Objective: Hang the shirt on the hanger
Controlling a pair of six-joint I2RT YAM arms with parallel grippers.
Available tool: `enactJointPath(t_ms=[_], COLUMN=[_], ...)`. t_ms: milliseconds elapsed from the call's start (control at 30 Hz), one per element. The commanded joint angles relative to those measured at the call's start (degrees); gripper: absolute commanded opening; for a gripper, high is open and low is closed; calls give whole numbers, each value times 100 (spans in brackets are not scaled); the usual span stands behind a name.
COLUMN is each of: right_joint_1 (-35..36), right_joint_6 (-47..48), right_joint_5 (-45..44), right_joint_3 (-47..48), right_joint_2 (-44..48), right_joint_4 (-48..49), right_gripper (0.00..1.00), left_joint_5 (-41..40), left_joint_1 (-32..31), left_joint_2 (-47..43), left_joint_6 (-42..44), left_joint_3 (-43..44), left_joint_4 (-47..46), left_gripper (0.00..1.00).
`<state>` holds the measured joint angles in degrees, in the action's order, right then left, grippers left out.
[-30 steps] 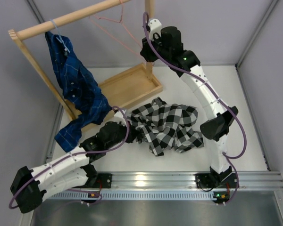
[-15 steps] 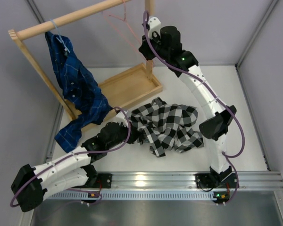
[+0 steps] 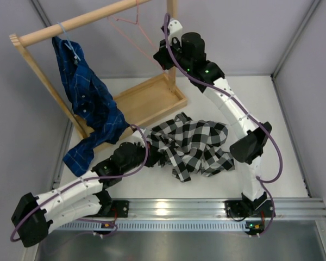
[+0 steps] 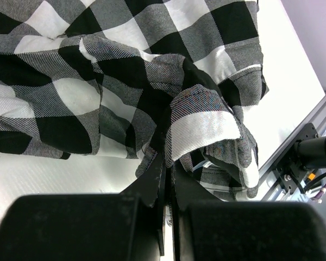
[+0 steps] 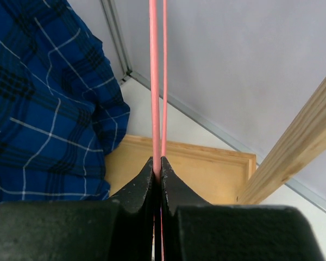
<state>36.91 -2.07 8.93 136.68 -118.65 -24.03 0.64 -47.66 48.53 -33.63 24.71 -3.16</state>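
Right gripper (image 5: 157, 163): jaws closed flat on 1 wire of the hanger (image 5: 153, 81); the hanger hangs below the right end of the wooden rack (image 3: 76, 23) top rail, beside the rack's right post. Left gripper (image 4: 167, 163): jaws pressed together on 1 fold of the shirt (image 3: 193, 147) at its left edge; the shirt lies crumpled on the table (image 3: 282, 109), just in front of the rack's base tray. 1 dark blue plaid shirt (image 3: 87, 98) hangs at the rack's left end; its lower sleeve drapes past the rack's left leg.
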Motion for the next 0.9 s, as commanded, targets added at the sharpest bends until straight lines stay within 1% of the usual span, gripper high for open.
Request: enactJointPath(t_ms=[0,300,367,500,567,600,633,667,700,733,767,800,833,867], right_joint_1=[62,54,54,54,54,45,36,45,45,45,45,45,45,45], right_joint_6=[-276,-461,-514,-541,-497,-470,-427,-400,-348,-295,-260,-233,-207,-207], right_joint_5=[109,241,328,364,294,276,241,267,302,268,224,189,127,92], right_joint_3=[-27,-80,-238,-809,-1344,-1555,-2035,-2319,-2583,-3099,-3347,-3585,-4066,-4314], right_joint_2=[579,957,1063,1650,1941,2282,2476,2661,3072,3285,3478,3915,4172,4418], right_joint_4=[838,1041,1067,1103,1076,1050,980,962,953,883,822,752,525,383], right_gripper=[0,0,0,0,0,0,0,0,0,0,0,0,0,0], left_joint_5=[111,138,181,182,59,-2,-3,-290,-345,-398,-459,-643,-758,-837], left_joint_1=[11,11,11,11,11,11,11,11,11,11,11,11,20,20], left_joint_2=[-125,-213,-221,-265,-327,-353,-371,-414,-424,-398,-362,-310,-248,-65], left_joint_6=[-118,-205,-241,-285,-311,-329,-337,-364,-390,-408,-417,-451,-487,-496], left_joint_3=[-62,-124,-89,69,139,209,236,271,341,394,464,552,744,859], left_joint_4=[-387,-379,-379,-212,-46,-1,43,78,139,175,236,367,534,579], left_gripper=[0,0,0,0,0,0,0,0,0,0,0,0,0,0])
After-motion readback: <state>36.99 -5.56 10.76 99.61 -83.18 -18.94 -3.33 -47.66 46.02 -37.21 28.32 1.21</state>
